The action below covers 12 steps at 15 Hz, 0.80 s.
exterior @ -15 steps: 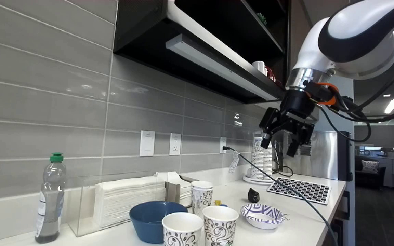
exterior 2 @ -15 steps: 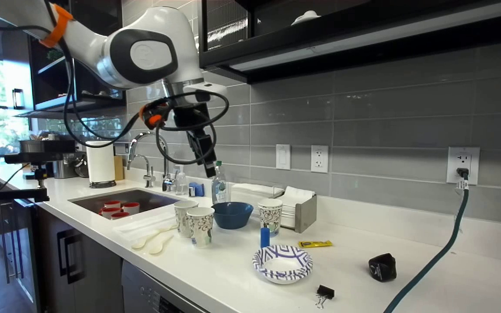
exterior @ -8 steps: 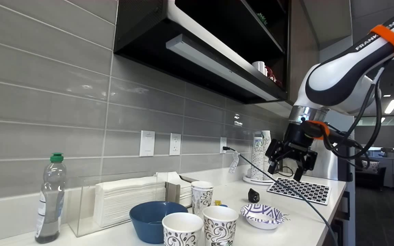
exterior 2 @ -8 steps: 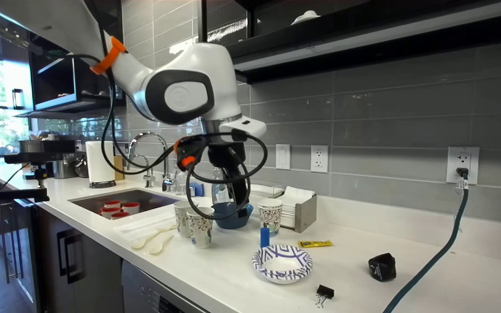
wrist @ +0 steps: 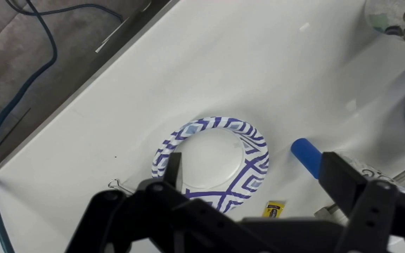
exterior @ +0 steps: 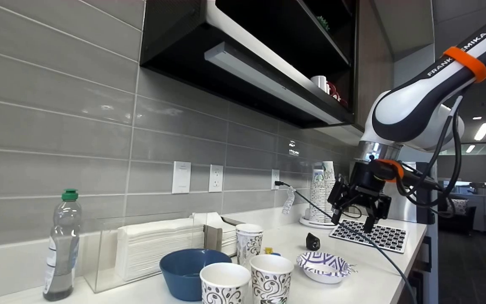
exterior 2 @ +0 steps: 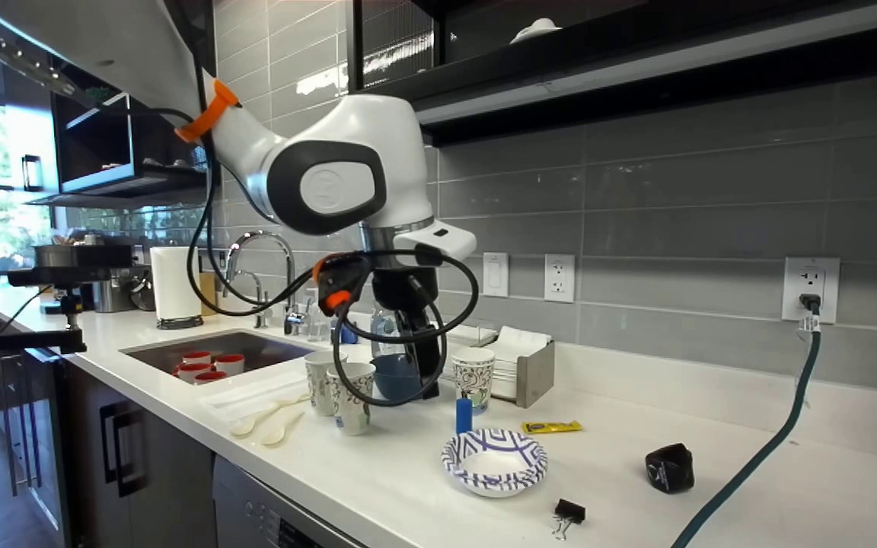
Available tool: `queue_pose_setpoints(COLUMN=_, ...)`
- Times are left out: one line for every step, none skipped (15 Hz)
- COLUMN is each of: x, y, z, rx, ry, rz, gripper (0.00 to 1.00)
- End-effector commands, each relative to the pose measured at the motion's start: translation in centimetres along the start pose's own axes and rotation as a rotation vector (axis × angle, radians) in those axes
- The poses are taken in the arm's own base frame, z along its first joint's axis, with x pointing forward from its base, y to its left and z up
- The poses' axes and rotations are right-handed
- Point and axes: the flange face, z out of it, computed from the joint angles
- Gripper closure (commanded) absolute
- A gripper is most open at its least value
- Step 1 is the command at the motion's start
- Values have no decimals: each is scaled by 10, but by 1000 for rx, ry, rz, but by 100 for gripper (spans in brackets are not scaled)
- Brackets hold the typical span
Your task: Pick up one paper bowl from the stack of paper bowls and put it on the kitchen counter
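The stack of paper bowls (exterior: 323, 276), white with a blue-purple pattern, sits on the white kitchen counter (exterior: 373, 280). It also shows in an exterior view (exterior 2: 493, 461) and the wrist view (wrist: 211, 158). It is low and nested; I cannot tell how many paper bowls it holds. My gripper (exterior: 352, 221) is open and empty, above the counter. In an exterior view the gripper (exterior 2: 428, 390) is partly behind its cable. In the wrist view the gripper's jaws (wrist: 251, 165) are wide apart; the left finger overlaps the bowls' rim, the right finger overlaps a blue cylinder (wrist: 305, 154).
Patterned paper cups (exterior 2: 352, 399) and a blue bowl (exterior 2: 393, 377) stand beside the bowls. A napkin holder (exterior 2: 534, 373) is by the wall. A yellow packet (exterior 2: 553, 427), binder clip (exterior 2: 569, 511), black object (exterior 2: 669, 467) and green cable (exterior 2: 781, 434) lie around. The counter edge (wrist: 83, 89) is near.
The arm has come down, and the gripper is lower and closer to the counter, mostly in the first half second. The gripper stays open. The bowls have not moved.
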Motion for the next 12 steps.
queue_pose_setpoints(x=12, y=14, z=17, rx=-6, ry=-28, rz=-17, gripper=0)
queue_pose_setpoints(x=14, y=17, z=23, rx=-11, ry=-40, rz=-30, gripper=0)
queue_pose_setpoints(x=16, y=19, z=27, rx=-12, ry=-48, rz=-50, gripper=0)
queue_pose_setpoints(x=18, y=22, z=33, rx=-29, ry=-60, rz=-87, gripper=0)
queue_pose_setpoints(x=18, y=23, z=39, rx=-36, ry=-78, rz=-118, gripper=0)
queue_pose_setpoints(x=18, y=24, z=44, rx=-34, ry=-87, rz=-147, gripper=0)
queue_pose_setpoints(x=18, y=25, z=48, rx=-39, ry=-92, rz=-167, gripper=0)
queue_pose_setpoints(x=18, y=27, z=52, rx=-47, ry=-108, rz=-178, gripper=0)
queue_pose_setpoints(x=20, y=27, z=56, rx=-47, ry=-111, rz=-197, gripper=0)
queue_pose_setpoints(x=21, y=28, z=60, rx=-52, ry=-111, rz=-209, gripper=0)
queue_pose_setpoints(x=24, y=30, z=64, rx=-56, ry=-114, rz=-222, gripper=0)
queue_pose_setpoints(x=26, y=31, z=68, rx=-57, ry=-115, rz=-224, gripper=0)
